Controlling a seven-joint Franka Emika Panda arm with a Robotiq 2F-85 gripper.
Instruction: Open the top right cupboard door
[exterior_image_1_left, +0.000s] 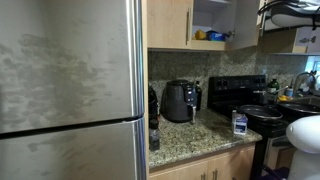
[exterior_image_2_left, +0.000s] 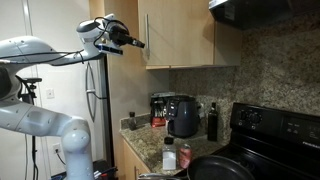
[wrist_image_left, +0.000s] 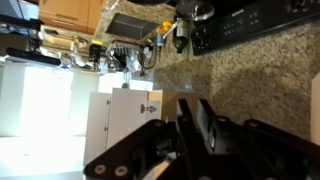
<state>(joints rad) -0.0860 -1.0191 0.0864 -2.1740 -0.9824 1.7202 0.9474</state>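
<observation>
While jaws hover shut, cupboard door (exterior_image_2_left: 166, 35) stands beside.

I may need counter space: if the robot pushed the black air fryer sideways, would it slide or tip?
It would probably slide: the air fryer looks squat and broad-based, so tipping seems unlikely. Its body looks rigid and bulky, so it is likely fairly heavy and would need a firm push. The granite counter looks polished, so it may skid once moving.
</observation>
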